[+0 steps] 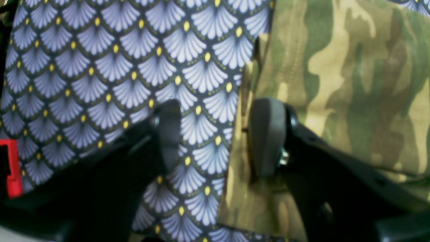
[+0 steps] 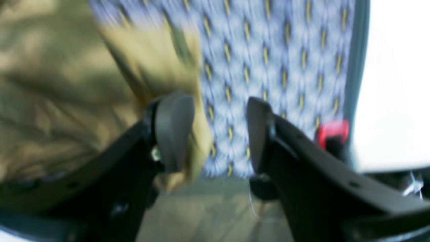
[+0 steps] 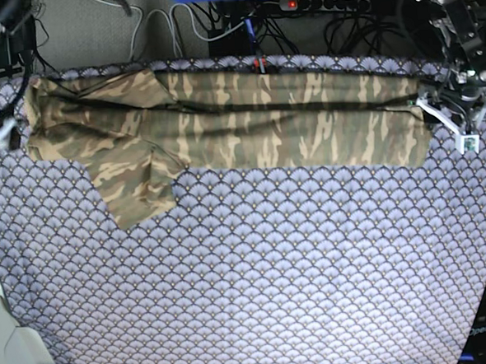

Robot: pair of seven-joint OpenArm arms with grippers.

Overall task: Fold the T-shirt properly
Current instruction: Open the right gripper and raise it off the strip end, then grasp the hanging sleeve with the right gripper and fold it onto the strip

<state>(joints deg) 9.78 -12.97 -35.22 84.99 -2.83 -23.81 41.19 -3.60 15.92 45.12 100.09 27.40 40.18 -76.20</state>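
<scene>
The camouflage T-shirt (image 3: 248, 124) lies as a long band across the far part of the table, with one sleeve (image 3: 132, 185) sticking out toward the front at the left. My left gripper (image 1: 218, 136) is open at the shirt's right end (image 1: 336, 87). The shirt's edge runs between its jaws, and one finger (image 1: 267, 134) is over the cloth. In the base view this gripper (image 3: 438, 108) is at the band's right end. My right gripper (image 2: 216, 132) is open at the shirt's left end (image 2: 67, 87), and the cloth edge is beside its left finger (image 2: 174, 131). That view is blurred.
A purple-grey fan-scale cloth (image 3: 258, 288) covers the table. Red clamps hold it at the edges (image 1: 11, 168) (image 2: 332, 131). Cables and a power strip (image 3: 323, 4) lie behind the table's far edge. The table's edges are close to both grippers.
</scene>
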